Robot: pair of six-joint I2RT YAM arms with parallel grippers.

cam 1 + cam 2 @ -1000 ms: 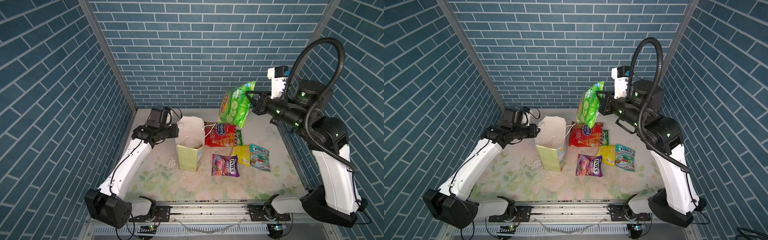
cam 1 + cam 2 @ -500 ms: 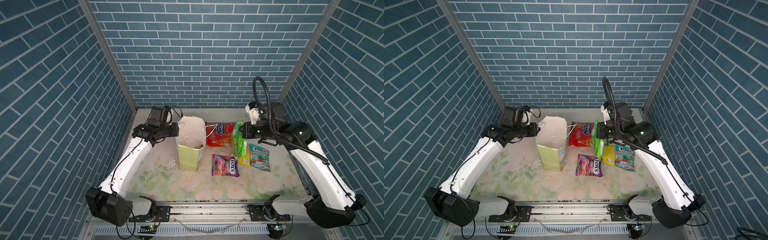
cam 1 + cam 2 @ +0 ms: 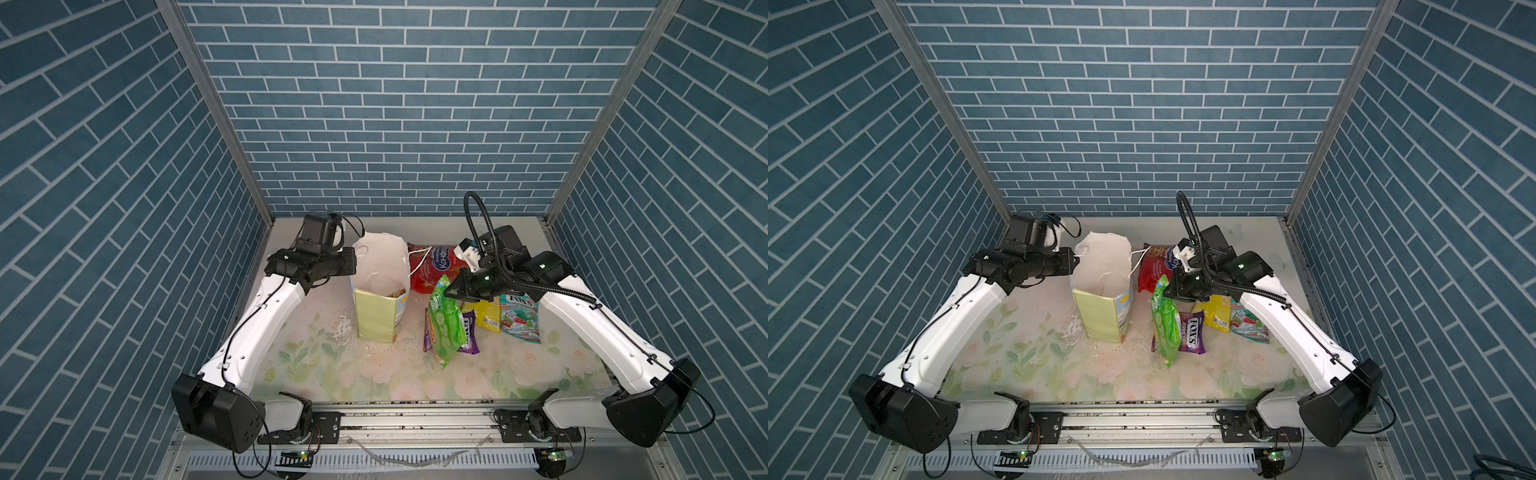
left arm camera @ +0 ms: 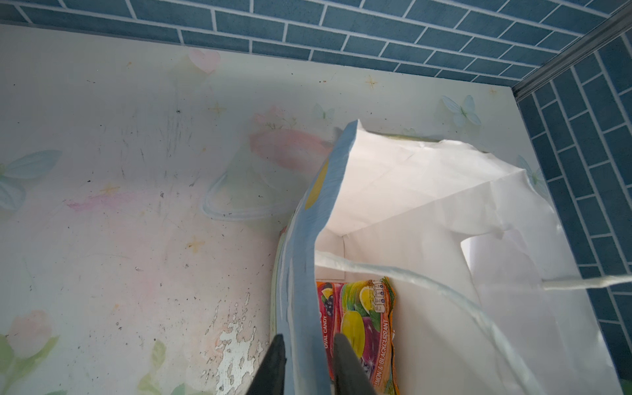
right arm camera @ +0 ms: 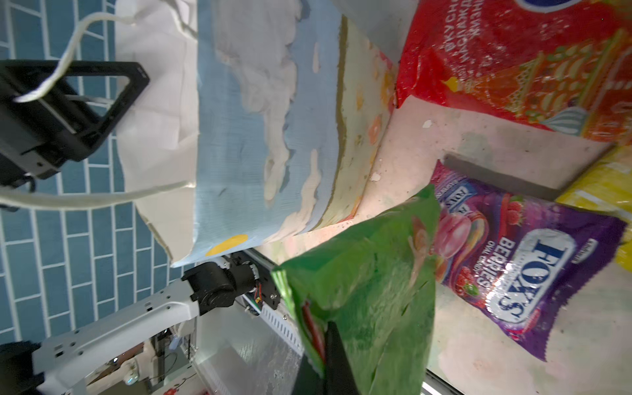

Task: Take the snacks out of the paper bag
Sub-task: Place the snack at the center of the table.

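The paper bag (image 3: 376,307) (image 3: 1102,309) stands upright and open. My left gripper (image 4: 307,345) (image 3: 352,262) is part open, its fingers either side of its near wall at the rim. An orange Fox's candy packet (image 4: 362,328) lies inside on the bag's floor. My right gripper (image 5: 325,328) (image 3: 448,291) (image 3: 1168,291) is shut on the top edge of the green Lay's chips packet (image 3: 446,328) (image 3: 1165,328) (image 5: 369,290). The packet hangs down over the purple Fox's packet (image 3: 468,332) (image 5: 519,273). Its lower end is at the table.
To the right of the bag lie a large red packet (image 3: 434,266) (image 5: 513,51), a yellow packet (image 3: 486,318) and a teal-white Fox's packet (image 3: 519,318). The bag's white cord handle (image 3: 417,266) trails onto the red packet. Blue brick walls enclose the table on three sides.
My right arm has come down from high at the back, carrying the green chips packet to the table beside the bag. The left arm and the bag have not moved.
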